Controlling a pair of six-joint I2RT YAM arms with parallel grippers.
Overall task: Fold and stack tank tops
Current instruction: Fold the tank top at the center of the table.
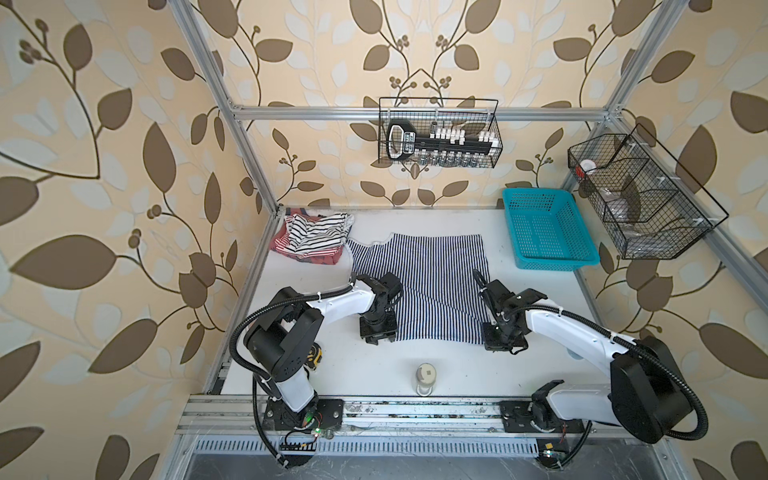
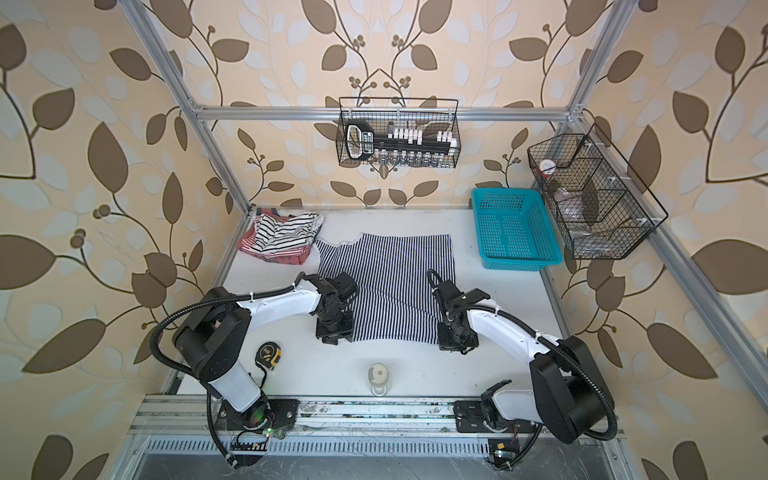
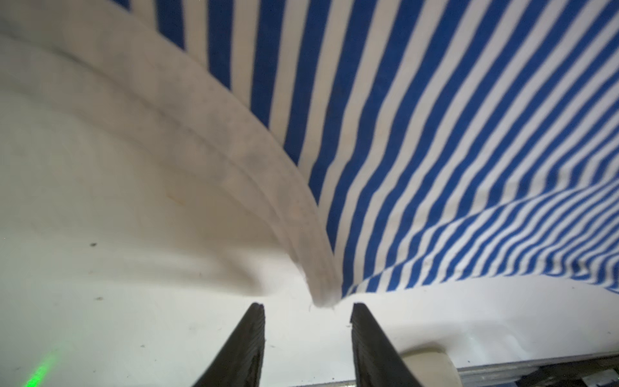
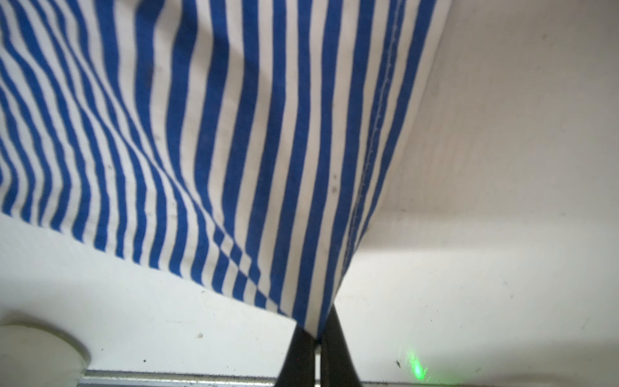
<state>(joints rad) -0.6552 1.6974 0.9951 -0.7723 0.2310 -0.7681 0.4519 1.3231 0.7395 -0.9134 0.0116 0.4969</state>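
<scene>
We see the navy top (image 1: 419, 278) spread flat in the middle of the table (image 1: 324, 365), its near edge toward the arms. The right gripper (image 4: 316, 330) is clamped tight on the near right corner, with the cloth pinched between its closed jaws. The left gripper (image 3: 308, 306) stands partly open and holds nothing. The white-bound near left corner lies just at its tips, in line with the gap but not inside it. The black-striped top (image 1: 316, 235) rests on the red top (image 1: 322, 261) in a loose heap at the far left corner, just beside the navy top. The basket (image 1: 552, 259) sits far right, well apart. A jar (image 1: 425, 376) stands near the front edge.

We judge the main risk to be an uneven lift. If the right side rises while the left has no hold, the top would swing askew and fold on a slant. The left jaws could close on air, or catch only the tip of the binding and lose it. Pushing forward might shove the corner away and bunch it. A diagonal crease already crosses the cloth and could get folded in. The far shoulder lies close to the heap and could drag it.
</scene>
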